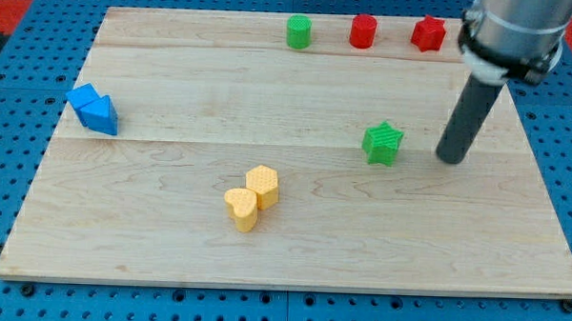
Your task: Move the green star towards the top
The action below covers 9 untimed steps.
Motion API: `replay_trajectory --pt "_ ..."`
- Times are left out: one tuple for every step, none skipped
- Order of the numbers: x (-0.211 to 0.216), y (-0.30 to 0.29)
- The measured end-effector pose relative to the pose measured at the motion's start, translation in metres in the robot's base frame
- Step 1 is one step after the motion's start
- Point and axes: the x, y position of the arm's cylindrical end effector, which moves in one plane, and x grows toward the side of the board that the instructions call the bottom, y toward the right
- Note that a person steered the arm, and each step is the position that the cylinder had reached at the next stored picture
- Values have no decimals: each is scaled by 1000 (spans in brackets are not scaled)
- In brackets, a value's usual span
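My tip (450, 160), a bare rod with no fingers to close, sits at the green star's (383, 143) three o'clock and should circle to six o'clock before pushing toward twelve.

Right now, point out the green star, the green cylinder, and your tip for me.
green star (383, 143), camera view, centre of its top face.
green cylinder (299, 31), camera view, middle of its body, near the view's top.
my tip (449, 159), camera view, the rod's very end, right of the star, apart.
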Motion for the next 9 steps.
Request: replay_trajectory --pt "-16 -75" --pt "-54 -107" --pt "-74 -120" --pt "-77 -132" --pt "-77 -135" --pt "-77 -139" --pt "-77 -141" --pt "-77 -145" --pt "-76 -145"
